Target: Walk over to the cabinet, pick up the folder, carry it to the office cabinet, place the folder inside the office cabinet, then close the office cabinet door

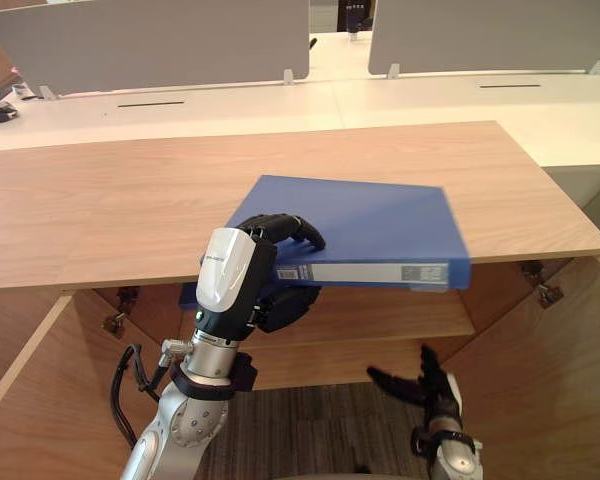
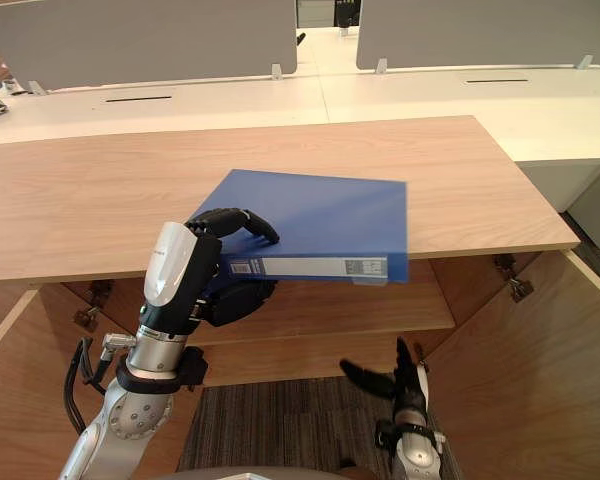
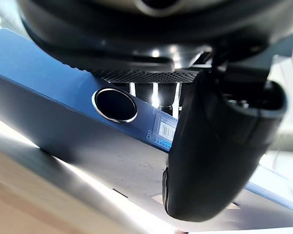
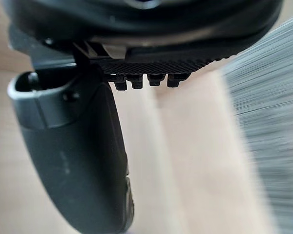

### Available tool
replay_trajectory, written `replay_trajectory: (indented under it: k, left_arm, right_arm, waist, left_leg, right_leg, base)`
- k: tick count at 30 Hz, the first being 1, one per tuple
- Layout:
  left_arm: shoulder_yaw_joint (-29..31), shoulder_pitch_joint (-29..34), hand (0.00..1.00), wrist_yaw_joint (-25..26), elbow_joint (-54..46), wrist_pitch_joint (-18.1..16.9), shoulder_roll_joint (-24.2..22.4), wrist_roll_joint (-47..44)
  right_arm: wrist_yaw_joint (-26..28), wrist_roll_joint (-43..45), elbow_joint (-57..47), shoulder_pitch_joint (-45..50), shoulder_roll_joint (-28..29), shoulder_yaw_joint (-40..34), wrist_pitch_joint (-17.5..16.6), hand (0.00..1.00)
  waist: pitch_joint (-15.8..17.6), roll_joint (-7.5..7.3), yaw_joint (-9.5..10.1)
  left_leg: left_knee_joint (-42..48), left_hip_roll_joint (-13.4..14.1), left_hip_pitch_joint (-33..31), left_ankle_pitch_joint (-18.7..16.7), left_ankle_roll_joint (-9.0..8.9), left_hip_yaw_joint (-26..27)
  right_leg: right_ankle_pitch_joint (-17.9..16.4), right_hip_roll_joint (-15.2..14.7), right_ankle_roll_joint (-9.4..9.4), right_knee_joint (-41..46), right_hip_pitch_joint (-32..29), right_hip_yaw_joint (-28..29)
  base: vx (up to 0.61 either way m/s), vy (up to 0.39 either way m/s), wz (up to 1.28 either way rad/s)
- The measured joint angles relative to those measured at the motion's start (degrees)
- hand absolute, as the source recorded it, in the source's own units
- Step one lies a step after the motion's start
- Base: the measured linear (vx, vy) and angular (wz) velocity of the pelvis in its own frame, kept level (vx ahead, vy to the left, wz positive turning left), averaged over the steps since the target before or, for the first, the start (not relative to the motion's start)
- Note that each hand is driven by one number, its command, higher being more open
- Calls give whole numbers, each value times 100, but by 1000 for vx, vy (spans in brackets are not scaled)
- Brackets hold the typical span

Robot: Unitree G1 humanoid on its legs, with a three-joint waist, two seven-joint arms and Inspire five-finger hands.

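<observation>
1. The left hand [image 1: 242, 268] was seen clenched on the spine of the blue folder [image 1: 370, 225]. Its fingers were curled over the top cover and its thumb [image 3: 219, 156] was pressed underneath, just beside the spine's ring hole [image 3: 115, 105].
2. Beyond the fingers, the folder was held roughly flat. Its far part lay over the wooden surface [image 1: 110, 200] and its spine hung past that surface's front edge. Whether the far edge touched the wood could not be told.
3. Below the hand, an open cabinet was shown, with a bare shelf [image 1: 400, 315] under the folder and the right door [image 1: 550, 380] swung wide.
4. Lower, and off to the left hand's right, the right hand [image 1: 430, 385] was seen with fingers spread and nothing held, above the carpeted floor [image 1: 310, 420].
5. The pick-up was judged done, since the folder was firmly grasped. Setting the folder inside and closing the door were judged not yet done. Whether this open cabinet was the one meant could not be told.
</observation>
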Motion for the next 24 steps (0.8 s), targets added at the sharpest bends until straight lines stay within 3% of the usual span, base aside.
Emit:
replay_trajectory:
  k: [2,6,12,16,24]
  left_arm:
    - [-5,62,0,-12,-182,-33,-147,-430]
    - [17,83,0,-303,-500,-81,-528,-2987]
    - [178,323,0,-791,-504,3,-588,-4847]
    - [237,476,0,-1095,-503,125,-576,-5725]
    - [-237,461,0,-2168,-416,518,39,-7136]
  right_arm:
    - [38,257,-617,168,146,-41,-55,100]
    - [190,1277,-2524,455,276,-132,-271,100]
    - [569,1753,-3874,539,217,-269,-363,100]
    - [841,2048,-4335,551,20,-352,-436,100]
    - [1142,2258,-4111,-742,-1294,435,-458,100]
  waist:
    - [28,-2,-52]
    - [181,9,-127]
    - [231,13,-211]
    - [233,14,-221]
    - [232,14,-167]
  left_leg:
    - [53,1,0,-48,8,57]
    - [222,24,-23,-186,23,349]
    - [265,41,5,-240,37,526]
    - [279,45,11,-242,38,527]
    - [380,48,-10,-242,39,553]
  right_leg:
    - [11,-2,17,3,-6,58]
    - [116,7,50,6,-121,364]
    - [188,29,70,20,-176,529]
    - [209,29,105,44,-177,527]
    - [252,20,175,44,-173,563]
  base:
    - [-11,-2,-19]
    - [-37,0,-38]
    - [-40,-16,-17]
    - [-56,-36,-1]
    - [-64,-36,-2]
